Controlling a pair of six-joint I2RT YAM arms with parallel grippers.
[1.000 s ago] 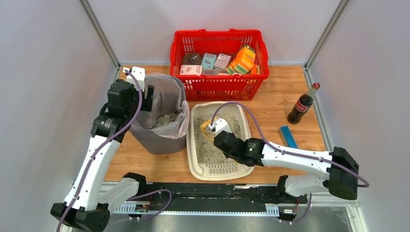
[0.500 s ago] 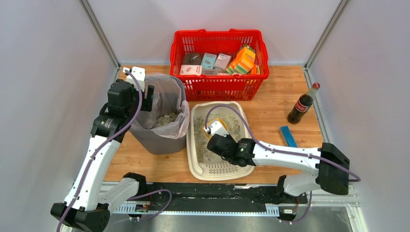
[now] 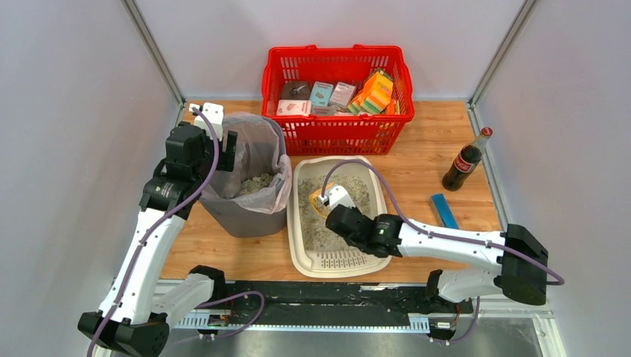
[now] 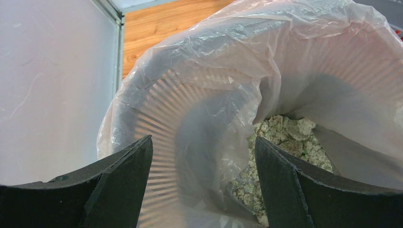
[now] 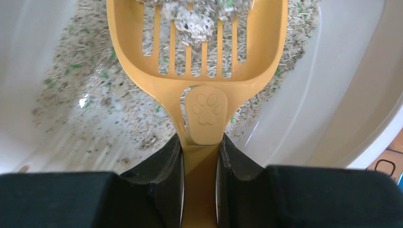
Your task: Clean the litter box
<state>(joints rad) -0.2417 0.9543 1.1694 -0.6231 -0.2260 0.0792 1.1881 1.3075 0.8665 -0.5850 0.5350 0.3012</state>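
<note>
Grips with the right pincer [image 5: 199, 152] the handle of a yellow scoop [image 5: 197, 71], fingers [image 5: 168, 161] narrow and pressed to both sides just behind the paw-print stamp. Carries in the slotted blade a grey clump [image 5: 192, 21] flecked with green. Holds the scoop inside the litter box [image 5: 332, 99], with granules [image 5: 95, 95] spread thin over the white floor around it. From above, that litter box [image 3: 292, 216] flat on the table [image 3: 424, 167] near the middle, long side running away from the bases, grate [image 3: 338, 259] at the near end, granules in the rest. Hangs the left pincer [image 4: 203, 142] spread wide over the mouth of the bin [image 3: 242, 216], gripping nothing. Looks down past the clear bag [image 4: 214, 57] lining the ribbed wall to a heap of pale clumps [image 4: 285, 137] at the bottom. Just left of the litter box, that bin; touching or not, cannot tell. Behind the litter box, close to its far rim, a red basket [image 3: 335, 134] full of packets. Well off to the right, a cola bottle [image 3: 465, 162] upright, and nearer than it a flat blue thing [image 3: 444, 210] on the wood.
</note>
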